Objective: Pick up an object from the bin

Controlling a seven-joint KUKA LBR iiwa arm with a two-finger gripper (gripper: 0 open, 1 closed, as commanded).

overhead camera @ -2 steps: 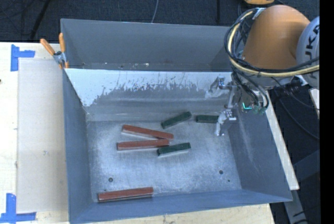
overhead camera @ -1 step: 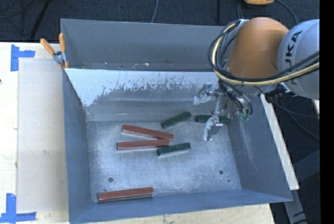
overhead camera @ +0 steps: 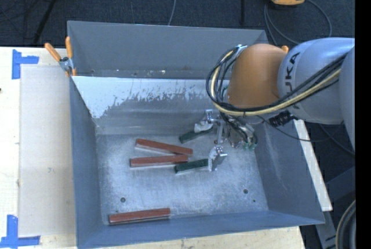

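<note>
Pincer: spread wide, low over the middle of the bin; nothing is gripped.
Nearest things: upper brown bar and lower brown bar, close together; their right ends lie between the fingertips.
Farther out: third brown bar by the front wall, well apart.
Done: approach, judged complete.
Left: closing, lifting.

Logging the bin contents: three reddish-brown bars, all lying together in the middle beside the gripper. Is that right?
Not quite. In the camera view the tilted bar and the level bar below it lie together in the middle beside the gripper; the third bar lies apart by the front wall.
</note>
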